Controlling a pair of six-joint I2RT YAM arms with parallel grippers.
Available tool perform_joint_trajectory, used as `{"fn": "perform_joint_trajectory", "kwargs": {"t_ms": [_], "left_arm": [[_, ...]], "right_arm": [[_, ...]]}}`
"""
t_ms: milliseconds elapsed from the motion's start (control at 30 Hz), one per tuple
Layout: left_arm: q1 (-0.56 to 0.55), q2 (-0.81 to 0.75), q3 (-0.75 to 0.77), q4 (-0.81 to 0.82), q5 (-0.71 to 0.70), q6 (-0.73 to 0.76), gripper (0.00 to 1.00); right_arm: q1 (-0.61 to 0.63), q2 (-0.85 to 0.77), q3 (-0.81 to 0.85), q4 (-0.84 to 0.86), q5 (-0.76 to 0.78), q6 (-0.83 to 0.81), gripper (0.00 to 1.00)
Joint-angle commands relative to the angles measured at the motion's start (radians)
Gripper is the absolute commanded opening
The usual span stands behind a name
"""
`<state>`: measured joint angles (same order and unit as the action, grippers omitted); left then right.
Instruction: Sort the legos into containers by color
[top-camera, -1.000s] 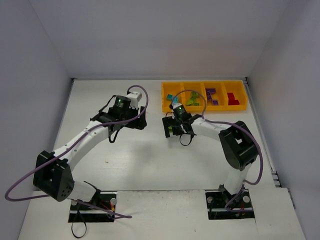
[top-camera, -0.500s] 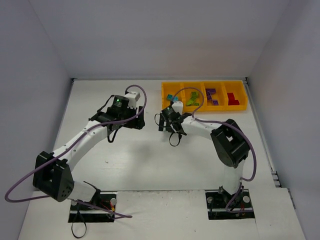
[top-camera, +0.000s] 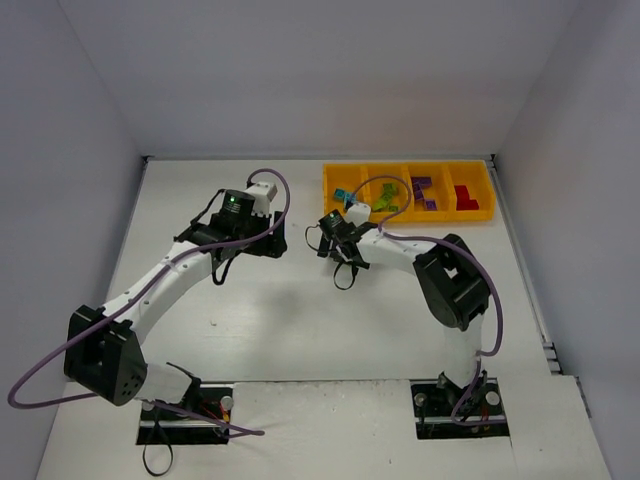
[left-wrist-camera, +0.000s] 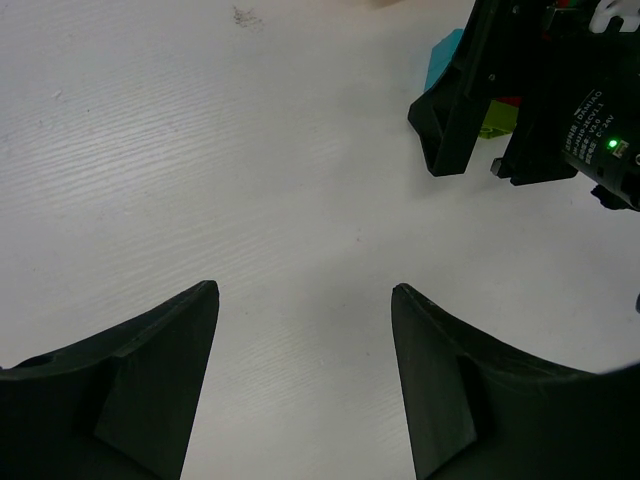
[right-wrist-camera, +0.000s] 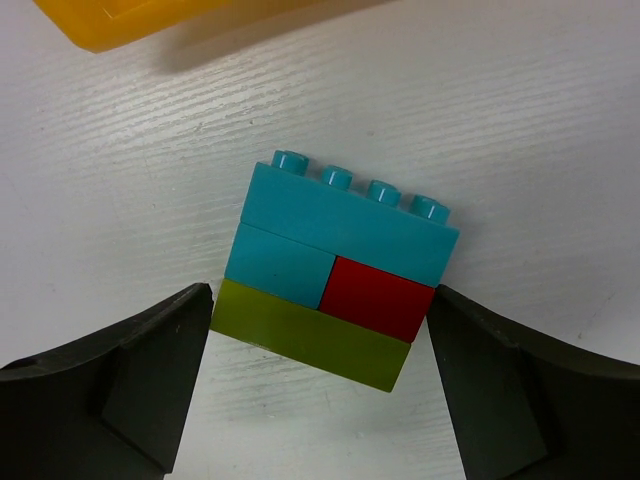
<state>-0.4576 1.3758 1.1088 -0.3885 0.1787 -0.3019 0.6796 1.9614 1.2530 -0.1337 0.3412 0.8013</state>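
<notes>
Looking down from above, the right claw (top-camera: 335, 232) sits just short of the tray (top-camera: 488, 190). Left wrist: the left claw (left-wrist-camera: 305, 370) gapes empty over the table (left-wrist-camera: 200, 150). Right wrist: jaws flank the cluster (right-wrist-camera: 335, 270) lying there; gripping or only touching, I can't tell. An off-centre squeeze could twist it loose.

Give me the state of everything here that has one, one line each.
Brick cluster: teal, red and lime pieces joined, lying on the table, unsorted.
Sorted bricks: in the tray, teal, green, purple, red, one colour per compartment.
Tray: flat on the table, partly filled.
Left gripper: open, empty.
Right gripper: open, fingers either side of the cluster.
</notes>
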Motion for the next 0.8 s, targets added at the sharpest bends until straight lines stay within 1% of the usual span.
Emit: {"fn": "perform_joint_trajectory", "kwargs": {"t_ms": [0, 200, 233, 300, 333, 367, 400, 467, 500, 567, 600, 667, 700, 733, 767], "left_arm": [[0.007, -0.04, 0.026, 0.019, 0.004, 0.01, 0.64], [0.007, -0.044, 0.02, 0.019, -0.001, 0.012, 0.64], [0.008, -0.043, 0.02, 0.019, -0.001, 0.01, 0.64], [0.008, -0.041, 0.019, 0.02, 0.002, 0.007, 0.64], [0.008, -0.038, 0.019, 0.022, 0.005, 0.007, 0.64], [0.008, -0.04, 0.02, 0.023, 0.008, 0.004, 0.64], [0.007, -0.04, 0.02, 0.023, 0.01, 0.003, 0.64], [0.007, -0.038, 0.023, 0.023, 0.011, 0.001, 0.64], [0.008, -0.038, 0.028, 0.023, 0.013, 0.001, 0.64], [0.008, -0.037, 0.037, 0.02, 0.021, -0.005, 0.64], [0.008, -0.038, 0.04, 0.02, 0.033, -0.005, 0.64], [0.007, -0.038, 0.054, 0.023, 0.045, -0.017, 0.64], [0.008, -0.038, 0.062, 0.025, 0.054, -0.023, 0.64], [0.008, -0.034, 0.08, 0.022, 0.064, -0.029, 0.64], [0.008, -0.031, 0.089, 0.019, 0.076, -0.037, 0.64]], "right_arm": [[-0.009, 0.013, 0.026, -0.017, 0.039, 0.07, 0.82], [-0.011, 0.024, 0.019, -0.018, 0.032, 0.101, 0.72], [-0.011, 0.025, 0.016, -0.018, 0.032, 0.102, 0.66], [-0.012, 0.027, 0.006, -0.018, 0.032, 0.105, 0.63], [-0.015, 0.028, 0.003, -0.017, 0.027, 0.107, 0.56], [-0.018, 0.028, -0.006, -0.017, 0.025, 0.107, 0.51], [-0.025, 0.03, -0.009, -0.015, 0.021, 0.099, 0.41], [-0.028, 0.028, -0.02, 0.0, 0.012, 0.063, 0.29], [-0.026, 0.025, -0.024, 0.022, 0.01, -0.009, 0.18], [-0.026, 0.011, -0.036, 0.046, 0.001, -0.085, 0.01], [-0.026, -0.016, -0.071, 0.105, -0.023, -0.203, 0.0], [-0.02, -0.057, -0.107, 0.158, -0.069, -0.301, 0.0], [-0.018, -0.114, -0.151, 0.207, -0.088, -0.342, 0.0], [-0.017, -0.152, -0.177, 0.235, -0.109, -0.425, 0.0], [-0.015, -0.189, -0.205, 0.262, -0.141, -0.46, 0.0]]}}
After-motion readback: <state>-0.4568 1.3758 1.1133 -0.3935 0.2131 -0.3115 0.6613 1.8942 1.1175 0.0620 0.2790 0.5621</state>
